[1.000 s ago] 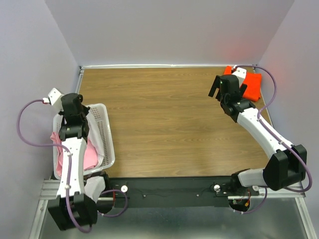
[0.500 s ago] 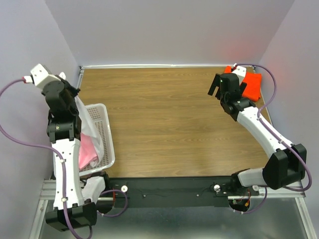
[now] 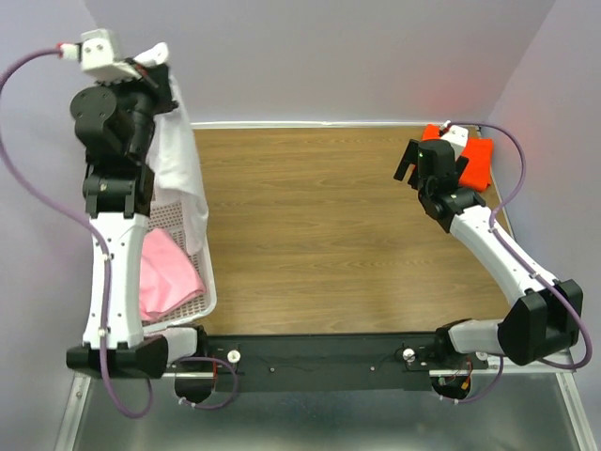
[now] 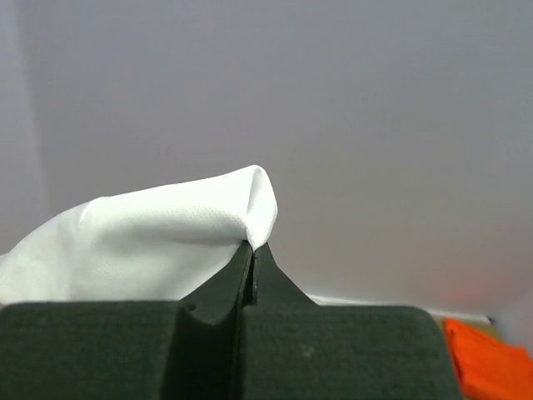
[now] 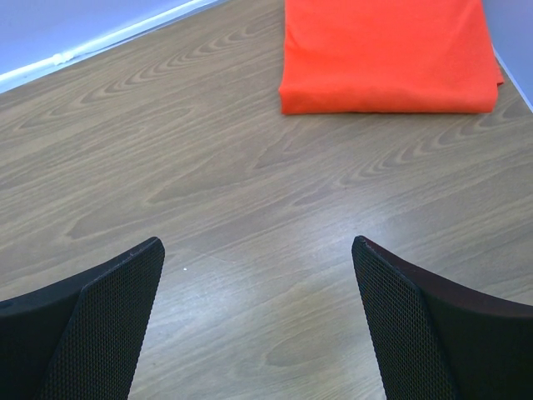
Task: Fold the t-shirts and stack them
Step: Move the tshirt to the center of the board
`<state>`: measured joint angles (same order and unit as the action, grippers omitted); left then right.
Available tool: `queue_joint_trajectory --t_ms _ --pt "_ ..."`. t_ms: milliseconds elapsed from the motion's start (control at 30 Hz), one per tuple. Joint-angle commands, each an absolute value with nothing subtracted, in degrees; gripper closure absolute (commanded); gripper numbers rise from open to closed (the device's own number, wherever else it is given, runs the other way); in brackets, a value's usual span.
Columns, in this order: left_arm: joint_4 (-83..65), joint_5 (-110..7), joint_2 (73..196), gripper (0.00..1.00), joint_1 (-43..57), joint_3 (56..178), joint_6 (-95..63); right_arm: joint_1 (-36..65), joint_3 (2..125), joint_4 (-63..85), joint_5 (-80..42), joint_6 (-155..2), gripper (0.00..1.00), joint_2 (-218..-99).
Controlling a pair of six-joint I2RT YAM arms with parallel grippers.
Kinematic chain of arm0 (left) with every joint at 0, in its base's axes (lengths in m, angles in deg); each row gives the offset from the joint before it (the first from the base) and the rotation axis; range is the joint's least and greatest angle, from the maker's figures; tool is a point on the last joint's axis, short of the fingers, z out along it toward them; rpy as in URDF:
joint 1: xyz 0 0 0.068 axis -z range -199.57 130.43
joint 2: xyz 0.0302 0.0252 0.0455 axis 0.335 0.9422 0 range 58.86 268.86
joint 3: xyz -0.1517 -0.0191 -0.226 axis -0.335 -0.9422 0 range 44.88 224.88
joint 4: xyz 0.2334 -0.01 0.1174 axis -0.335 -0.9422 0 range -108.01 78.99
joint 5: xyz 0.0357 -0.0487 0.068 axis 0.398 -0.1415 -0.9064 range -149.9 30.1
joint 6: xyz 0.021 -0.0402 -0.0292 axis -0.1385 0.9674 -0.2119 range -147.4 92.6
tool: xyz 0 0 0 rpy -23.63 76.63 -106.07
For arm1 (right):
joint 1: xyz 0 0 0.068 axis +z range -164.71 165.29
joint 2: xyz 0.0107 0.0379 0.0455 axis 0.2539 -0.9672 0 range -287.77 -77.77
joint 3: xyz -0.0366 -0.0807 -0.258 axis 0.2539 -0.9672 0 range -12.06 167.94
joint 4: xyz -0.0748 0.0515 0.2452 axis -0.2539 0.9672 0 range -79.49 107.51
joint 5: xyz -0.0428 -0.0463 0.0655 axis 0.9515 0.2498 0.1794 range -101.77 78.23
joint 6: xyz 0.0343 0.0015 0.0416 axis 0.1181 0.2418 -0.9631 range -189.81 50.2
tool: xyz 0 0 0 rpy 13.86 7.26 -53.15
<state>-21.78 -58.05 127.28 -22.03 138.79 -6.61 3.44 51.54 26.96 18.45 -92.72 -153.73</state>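
My left gripper [image 3: 158, 68] is raised high at the far left, shut on the white t-shirt [image 3: 178, 164], which hangs down from it over the basket. In the left wrist view the white cloth [image 4: 166, 237] bulges out above the closed jaws of my left gripper [image 4: 252, 247]. The pink t-shirt [image 3: 164, 277] lies crumpled in the basket. The orange-red t-shirt [image 3: 472, 162] lies folded at the far right corner; it shows in the right wrist view [image 5: 383, 54]. My right gripper [image 5: 258, 250] is open and empty above bare table, just short of the orange-red shirt.
A white plastic lattice basket [image 3: 203, 282] stands at the left table edge beneath my left arm. The wooden table [image 3: 319, 235] stretches between the arms. Walls close in at the back and both sides.
My left gripper has risen from the basket to high up at the back left, pulling the white t-shirt out; the pink shirt stays inside. The right arm has hardly moved.
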Motion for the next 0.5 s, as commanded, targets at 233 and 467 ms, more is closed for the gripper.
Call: queue_joint_trajectory --t_ms 233,467 --pt "-18.8 -42.3 147.0 1.00 -1.9 167.7 -8.8 3.7 49.7 27.5 22.0 -93.5 0.00 -150.4" --pt "-13.7 -37.8 142.8 1.00 -1.6 157.9 -4.0 3.6 48.6 27.5 23.3 -93.7 0.00 -149.0"
